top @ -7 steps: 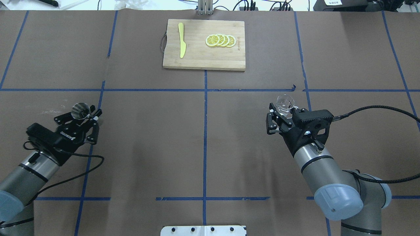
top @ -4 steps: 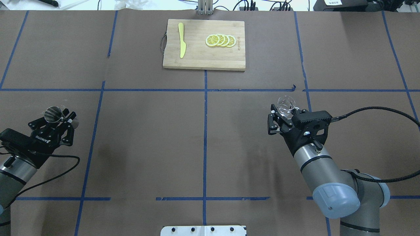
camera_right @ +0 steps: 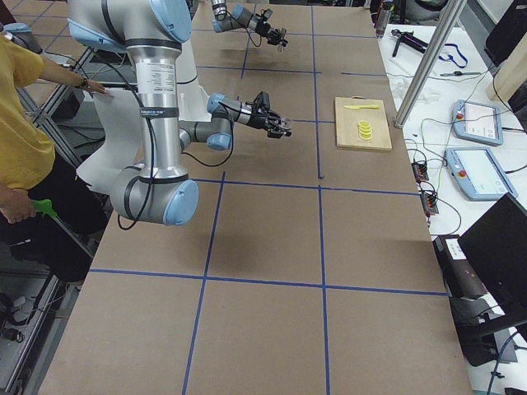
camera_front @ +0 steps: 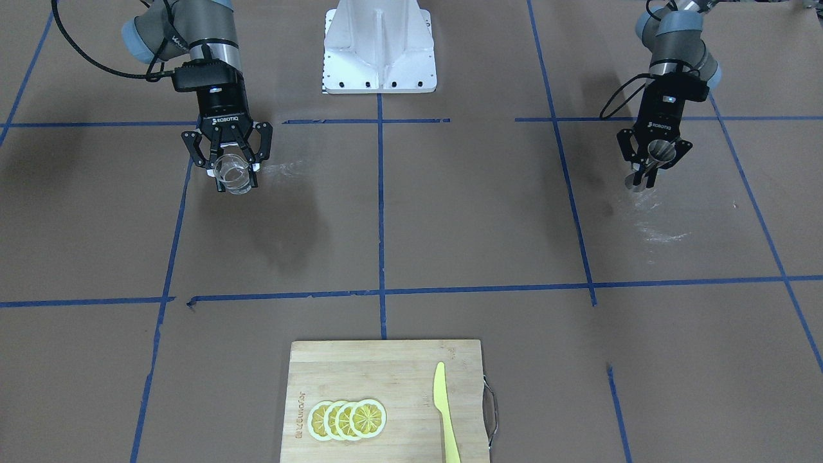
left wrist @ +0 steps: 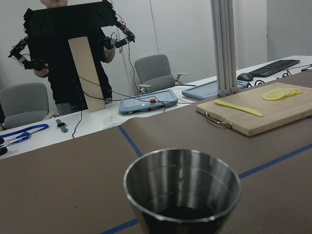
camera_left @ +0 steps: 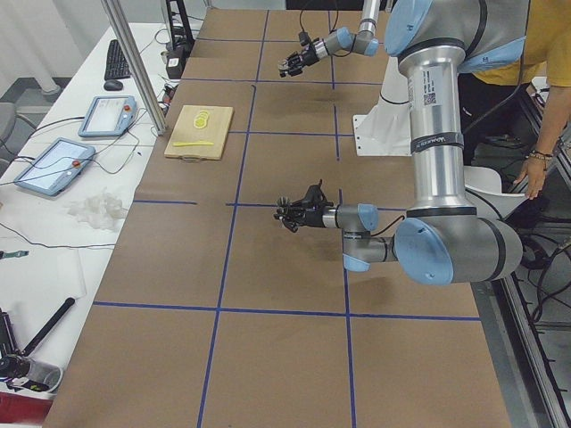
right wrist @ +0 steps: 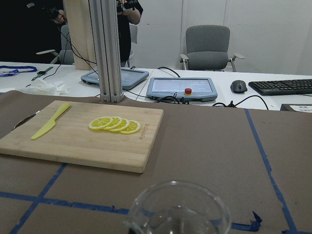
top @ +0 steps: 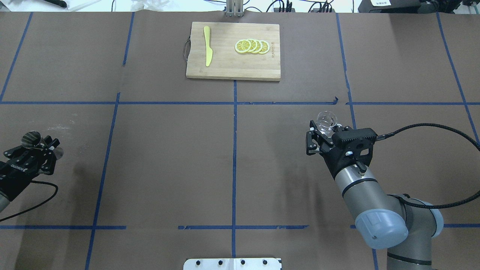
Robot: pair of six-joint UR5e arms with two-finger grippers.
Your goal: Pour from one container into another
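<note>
The clear glass (top: 325, 119) hangs above the table at right-centre, and my right gripper (top: 321, 131) is shut on it. It also shows in the front view, where the glass (camera_front: 233, 175) sits between the fingers (camera_front: 252, 168). Its rim fills the bottom of the right wrist view as glass (right wrist: 178, 209). The steel jigger (top: 31, 138) is held upright off the table at the far left edge, with my left gripper (top: 43, 146) shut on its waist. In the front view the jigger (camera_front: 656, 153) is at the right. The open mouth of the jigger (left wrist: 183, 187) looks dark inside.
A wooden cutting board (top: 225, 67) lies at the far middle of the table with a yellow knife (top: 207, 50) and several lemon slices (top: 252, 46) on it. Blue tape lines cross the brown tabletop. A person stands beside the robot base in the side views.
My left arm has drawn back to the left and toward the robot, carrying the jigger. The right arm and the glass have barely shifted.
</note>
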